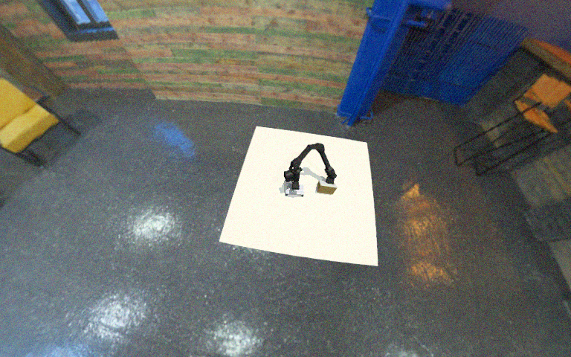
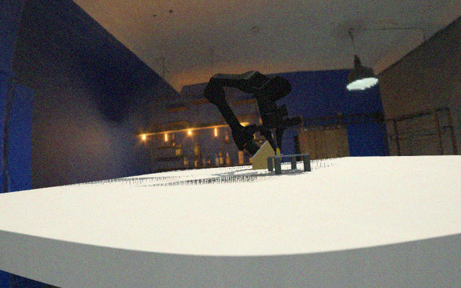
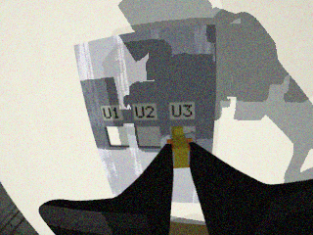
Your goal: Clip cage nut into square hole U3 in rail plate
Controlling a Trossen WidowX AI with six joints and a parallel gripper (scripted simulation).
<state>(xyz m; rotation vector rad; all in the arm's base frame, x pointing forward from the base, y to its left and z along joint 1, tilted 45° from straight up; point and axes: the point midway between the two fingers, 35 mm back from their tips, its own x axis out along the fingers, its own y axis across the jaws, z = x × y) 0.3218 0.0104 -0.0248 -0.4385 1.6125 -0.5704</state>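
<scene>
We see a pale tabletop (image 1: pixel 299 227) (image 2: pixel 231 210) (image 3: pixel 34 113) above a dark, glossy floor (image 1: pixel 176 269), with a plank wall (image 1: pixel 236 54), a yellow chair (image 1: pixel 24 126) and, in the exterior view, a hanging lamp (image 2: pixel 362 76). The fingers (image 2: pixel 278 147) are clamped on the yellow cage nut (image 2: pixel 278 152) (image 3: pixel 181 157), at the U3 hole of the rail plate (image 2: pixel 292 155) (image 3: pixel 147 93). We cannot tell how far its wings reach in; the fingers hide part of it, and overhead the arm (image 1: pixel 322 158) (image 2: pixel 231 117) covers it.
</scene>
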